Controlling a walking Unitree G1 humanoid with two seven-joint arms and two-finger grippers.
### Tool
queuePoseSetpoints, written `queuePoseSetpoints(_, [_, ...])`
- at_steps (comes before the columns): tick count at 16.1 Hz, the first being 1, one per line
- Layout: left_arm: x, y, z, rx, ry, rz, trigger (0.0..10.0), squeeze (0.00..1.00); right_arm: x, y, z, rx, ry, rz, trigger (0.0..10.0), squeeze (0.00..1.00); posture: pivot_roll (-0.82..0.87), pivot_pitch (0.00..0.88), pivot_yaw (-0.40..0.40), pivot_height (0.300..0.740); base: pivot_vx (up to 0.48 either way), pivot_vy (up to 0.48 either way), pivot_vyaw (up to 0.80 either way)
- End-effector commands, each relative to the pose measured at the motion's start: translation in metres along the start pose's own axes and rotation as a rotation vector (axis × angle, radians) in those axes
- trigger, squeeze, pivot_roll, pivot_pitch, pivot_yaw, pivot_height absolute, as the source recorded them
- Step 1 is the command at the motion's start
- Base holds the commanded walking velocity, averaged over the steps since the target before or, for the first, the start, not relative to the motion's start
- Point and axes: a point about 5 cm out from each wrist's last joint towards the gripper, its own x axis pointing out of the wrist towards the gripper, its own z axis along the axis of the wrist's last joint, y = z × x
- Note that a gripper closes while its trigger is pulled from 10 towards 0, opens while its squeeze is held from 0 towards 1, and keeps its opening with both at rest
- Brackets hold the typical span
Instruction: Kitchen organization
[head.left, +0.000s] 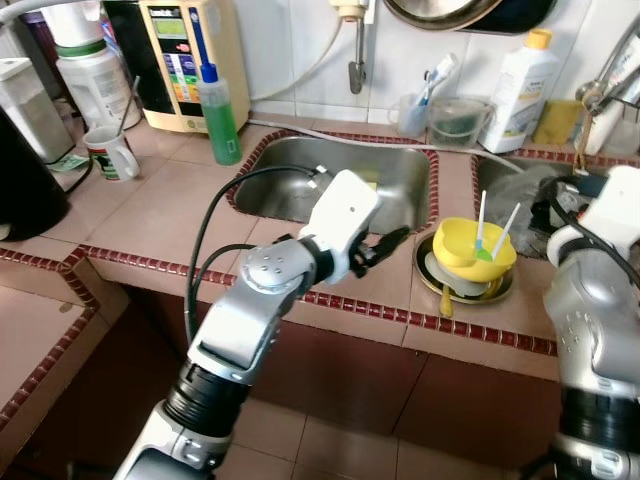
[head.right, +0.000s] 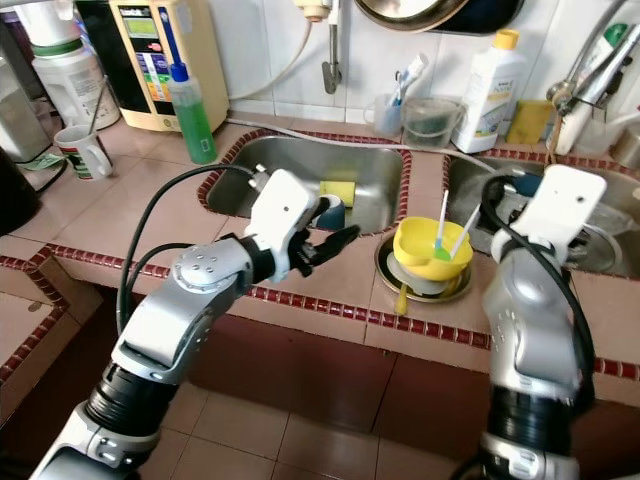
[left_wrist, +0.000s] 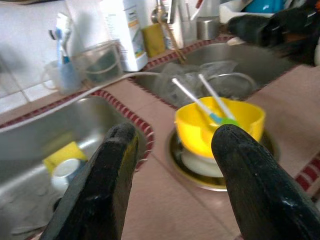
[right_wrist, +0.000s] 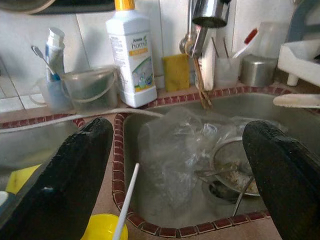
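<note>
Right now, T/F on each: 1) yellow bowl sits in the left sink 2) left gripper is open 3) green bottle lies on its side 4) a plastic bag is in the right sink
1) False: the yellow bowl sits on the counter between the sinks.
2) True: the left gripper is open, empty, facing the bowl.
3) False: the green bottle stands upright.
4) True: a clear plastic bag lies in the right sink.
</note>
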Motion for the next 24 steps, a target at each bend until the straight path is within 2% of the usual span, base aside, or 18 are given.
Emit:
queuePoseSetpoints(1, [0.001, -0.003, 0.008, 0.014, -0.003, -0.005, 10.0, 0.0, 0.004, 0.0, -0.002, -0.001, 0.035, -0.017, 10.0, 0.0, -0.14, 0.082, 0.052, 0.74, 0.0, 0.0, 0.0])
queuePoseSetpoints(3, [0.002, -0.004, 0.01, 0.005, 0.012, -0.004, 10.0, 0.0, 0.007, 0.006, -0.006, 0.034, 0.077, 0.022, 10.0, 0.0, -0.14, 0.092, 0.047, 0.74, 0.0, 0.0, 0.0])
queuePoseSetpoints(7, [0.002, -0.008, 0.015, 0.01, 0.013, -0.001, 10.0, 0.0, 0.011, 0.017, -0.017, 0.003, 0.112, 0.086, 10.0, 0.0, -0.14, 0.097, 0.043, 0.74, 0.0, 0.0, 0.0])
queuePoseSetpoints(11, [0.001, -0.009, 0.017, 0.009, 0.013, 0.008, 10.0, 0.0, 0.01, 0.024, -0.024, 0.03, 0.143, 0.129, 10.0, 0.0, -0.13, 0.095, 0.033, 0.74, 0.0, 0.0, 0.0])
queuePoseSetpoints(16, [0.002, -0.012, 0.024, 0.013, 0.003, 0.006, 10.0, 0.0, 0.02, 0.027, -0.014, 0.095, 0.158, 0.157, 10.0, 0.0, -0.12, 0.083, 0.029, 0.74, 0.0, 0.0, 0.0])
queuePoseSetpoints(18, [0.003, -0.012, 0.026, 0.012, -0.003, 0.009, 10.0, 0.0, 0.024, 0.028, -0.009, 0.094, 0.145, 0.16, 10.0, 0.0, -0.12, 0.078, 0.025, 0.74, 0.0, 0.0, 0.0])
queuePoseSetpoints(22, [0.003, -0.013, 0.027, 0.012, -0.006, 0.009, 10.0, 0.0, 0.03, 0.025, -0.005, 0.102, 0.142, 0.149, 10.0, 0.0, -0.12, 0.075, 0.022, 0.74, 0.0, 0.0, 0.0])
queuePoseSetpoints(24, [0.002, -0.021, 0.027, 0.032, -0.002, -0.028, 10.0, 0.0, 0.035, 0.019, 0.0, 0.111, 0.132, 0.131, 10.0, 0.0, -0.12, 0.083, 0.024, 0.74, 0.0, 0.0, 0.0])
